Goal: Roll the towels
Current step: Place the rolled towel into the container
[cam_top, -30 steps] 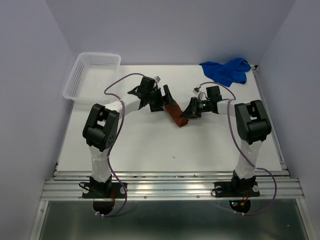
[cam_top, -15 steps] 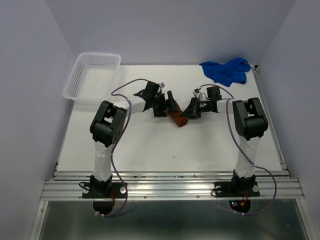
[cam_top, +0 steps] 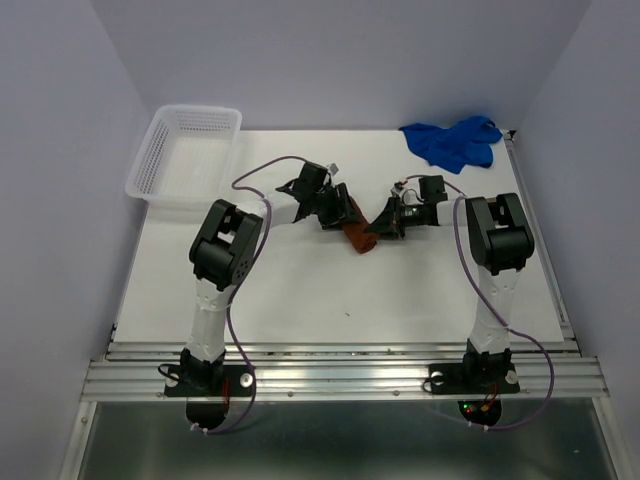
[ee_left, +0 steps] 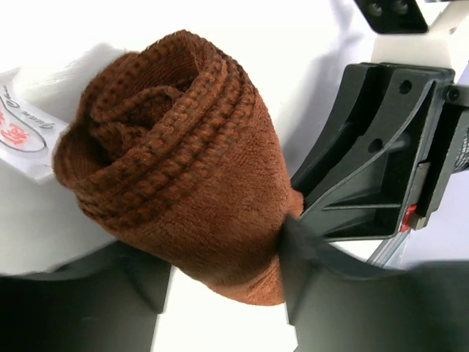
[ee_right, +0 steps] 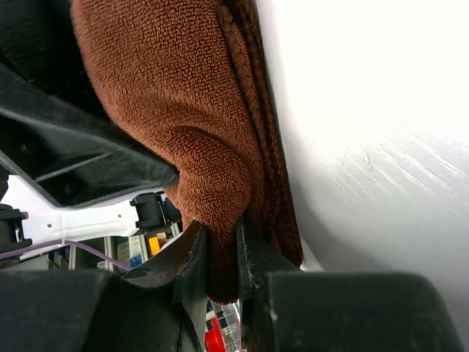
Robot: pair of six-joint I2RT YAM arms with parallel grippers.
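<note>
1. Top external view. My left gripper [cam_top: 345, 211] and my right gripper [cam_top: 381, 222] meet near the middle of the table [cam_top: 300, 300], both on the brown towel [cam_top: 357, 239].
   - Compared with a second ago, my left wrist has closed in on the right one.
   - My left elbow has swung inward.
   - The towel now shows as a shorter, thicker bundle.
   - The blue towel [cam_top: 450, 142] lies crumpled at the far right corner, well apart from both arms.
   - The white basket [cam_top: 200, 109] sits at the far left.

2. Left wrist view. The roll's spiral end faces the camera with its layers wound close.
   - A white label [ee_left: 22, 121] lies just beside the roll on the left.
   - My left fingers [ee_left: 300, 257] bear on the lower part of the roll from both sides, so I record this jaw as still closing on the towel.
   - The right gripper's black frame stands just beside the roll.

3. Right wrist view. My right fingers [ee_right: 192, 253] are drawn nearly together with a fold of the towel's outer layer nipped between them, so this jaw is grasping the towel.

4. Finding. I judge the first roll to be essentially formed, and the closing-in has tightened it.
   - Outstanding: let go without the layers springing loose.
   - The blue towel is not yet begun.
</note>
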